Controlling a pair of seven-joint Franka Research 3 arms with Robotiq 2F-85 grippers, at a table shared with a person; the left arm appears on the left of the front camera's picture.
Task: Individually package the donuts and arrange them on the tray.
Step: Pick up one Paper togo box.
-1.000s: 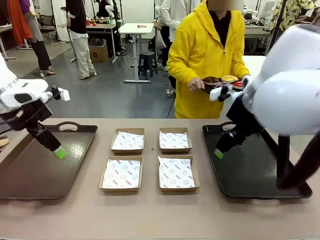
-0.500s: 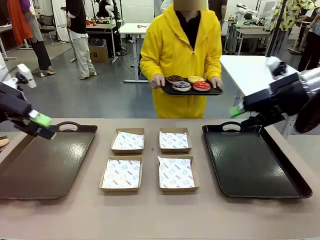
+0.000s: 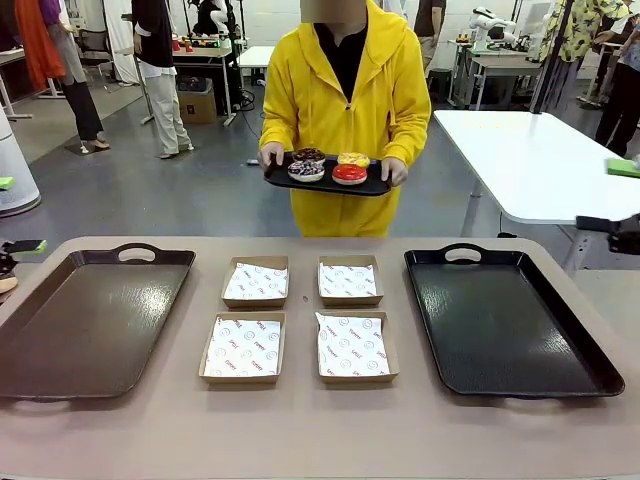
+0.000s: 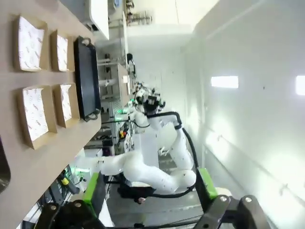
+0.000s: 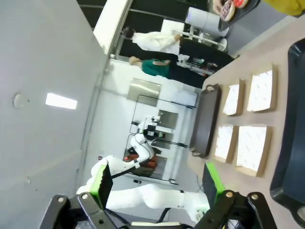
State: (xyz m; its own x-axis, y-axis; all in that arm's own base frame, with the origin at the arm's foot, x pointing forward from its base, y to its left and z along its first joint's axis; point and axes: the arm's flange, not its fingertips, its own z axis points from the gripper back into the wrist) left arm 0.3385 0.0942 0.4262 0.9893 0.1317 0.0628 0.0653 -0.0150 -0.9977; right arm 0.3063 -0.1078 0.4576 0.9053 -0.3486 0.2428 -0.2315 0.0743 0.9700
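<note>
Beyond the table's far side, a person in a yellow hoodie holds a small black tray (image 3: 375, 186) in both hands. Four donuts lie on it: dark chocolate (image 3: 308, 155), yellow-iced (image 3: 353, 159), sprinkled (image 3: 306, 170) and glossy red (image 3: 349, 174). The donuts (image 5: 230, 6) also appear at the top of the right wrist view. My left gripper (image 3: 13, 214) is at the far left edge, open and holding nothing; its green pads (image 4: 92, 188) stand wide apart. My right gripper (image 3: 620, 197) is at the far right edge, also open, with nothing between its pads (image 5: 213, 181).
Four shallow paper-lined boxes (image 3: 244, 347) sit in a two-by-two block at the table's middle. A dark brown tray (image 3: 90, 320) lies on the left and a black tray (image 3: 505, 320) on the right. A white table (image 3: 530, 160) stands behind on the right.
Both arms swung up and outward from over the trays to the picture's edges. The person carried the donut tray leftward, to behind the table's middle.
</note>
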